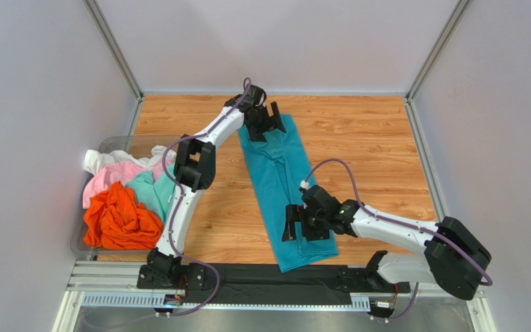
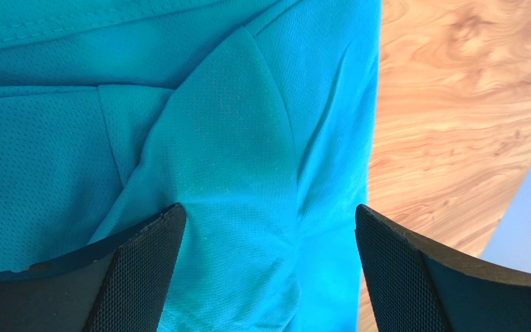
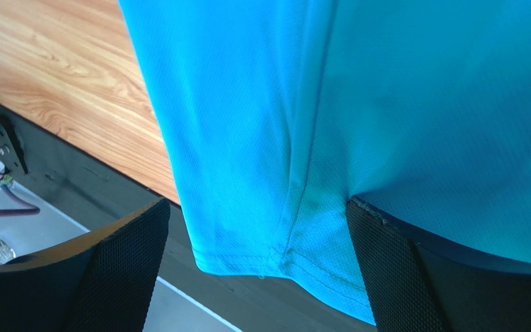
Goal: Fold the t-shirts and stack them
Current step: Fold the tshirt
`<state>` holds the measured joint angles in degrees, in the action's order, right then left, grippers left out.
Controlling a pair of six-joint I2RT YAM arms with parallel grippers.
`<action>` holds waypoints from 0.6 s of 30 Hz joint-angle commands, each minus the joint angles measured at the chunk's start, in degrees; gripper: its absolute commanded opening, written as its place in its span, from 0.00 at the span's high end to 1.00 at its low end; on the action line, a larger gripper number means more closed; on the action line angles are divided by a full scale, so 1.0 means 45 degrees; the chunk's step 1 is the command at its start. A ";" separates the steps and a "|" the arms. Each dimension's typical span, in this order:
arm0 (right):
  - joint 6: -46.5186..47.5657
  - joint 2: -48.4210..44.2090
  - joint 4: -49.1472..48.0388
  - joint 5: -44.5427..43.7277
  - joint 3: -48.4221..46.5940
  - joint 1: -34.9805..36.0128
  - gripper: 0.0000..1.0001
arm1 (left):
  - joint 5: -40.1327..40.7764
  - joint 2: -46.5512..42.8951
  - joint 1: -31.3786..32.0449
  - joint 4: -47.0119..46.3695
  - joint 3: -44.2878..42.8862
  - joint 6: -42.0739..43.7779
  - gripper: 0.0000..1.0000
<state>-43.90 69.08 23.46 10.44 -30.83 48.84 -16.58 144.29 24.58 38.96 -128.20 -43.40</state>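
Now, left gripper: hangs wide open over the far end of the teal t-shirt, pads apart with a raised pucker of cloth between them; nothing pinched.
Right gripper: likewise spread open, straddling the near hem; one pad at the cloth's edge, no grip made.
Teal t-shirt: lies as a long narrow strip with its sides folded in, running from the far middle of the table to the near edge; hem corner overhangs the black rail.
Other t-shirts: orange, pink, white and light aqua, heaped in the clear bin at left, well apart from both pincers.
Step in hand, as a judgement: probably straightening the folded strip on the table, pressing and sliding with open grippers.
Doing it well: keep each pincer open; press lightly; move all layers together, not the top ply alone; slide without bunching the cloth; keep side edges lined up.
Risk: thin mesh layers sliding apart; overhanging hem snagging the rail.
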 commanded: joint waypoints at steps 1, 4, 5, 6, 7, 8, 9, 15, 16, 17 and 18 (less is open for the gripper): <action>-0.0304 0.0820 -0.0408 0.0414 -0.0472 0.0650 0.00 | -0.0125 0.1314 0.0124 0.0873 -0.0709 0.0015 0.00; -0.0011 0.1230 -0.0624 0.0688 -0.0961 0.1138 0.00 | -0.0066 0.1490 0.0124 0.0542 -0.0963 -0.0121 0.00; 0.0067 0.1328 -0.0624 0.0727 -0.1097 0.1255 0.00 | -0.0182 0.1529 0.0124 0.0464 -0.1022 -0.0161 0.00; 0.0203 0.1600 -0.0605 0.0786 -0.1292 0.1450 0.00 | -0.0183 0.1665 0.0124 0.0386 -0.1216 -0.0219 0.00; 0.0243 0.1718 -0.0624 0.0864 -0.1371 0.1509 0.00 | -0.0222 0.1724 0.0124 0.0289 -0.1295 -0.0239 0.00; 0.0282 0.1932 -0.0682 0.0980 -0.1410 0.1549 0.00 | -0.0377 0.1880 0.0124 0.0210 -0.1393 -0.0316 0.00; 0.0321 0.2050 -0.0760 0.1040 -0.1449 0.1646 0.00 | -0.0514 0.1959 0.0124 0.0016 -0.1587 -0.0317 0.00; 0.0478 0.2988 -0.1581 0.1743 -0.1703 0.1842 0.00 | -0.1257 0.2330 0.0124 -0.1117 -0.1881 -0.0414 0.00; 0.0575 0.3066 -0.1659 0.1763 -0.1839 0.1823 0.00 | -0.1354 0.2388 0.0124 -0.1196 -0.1920 -0.0512 0.00; 0.0595 0.3222 -0.1640 0.1763 -0.1918 0.1823 0.00 | -0.1490 0.2466 0.0124 -0.1294 -0.1940 -0.0590 0.00; 0.0595 0.3262 -0.1640 0.1724 -0.1977 0.1842 0.00 | -0.1550 0.2506 0.0124 -0.1488 -0.1998 -0.0668 0.00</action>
<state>-42.28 81.91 16.56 16.67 -38.65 56.36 -24.05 151.04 25.02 33.36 -136.79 -46.00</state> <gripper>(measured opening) 0.998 0.993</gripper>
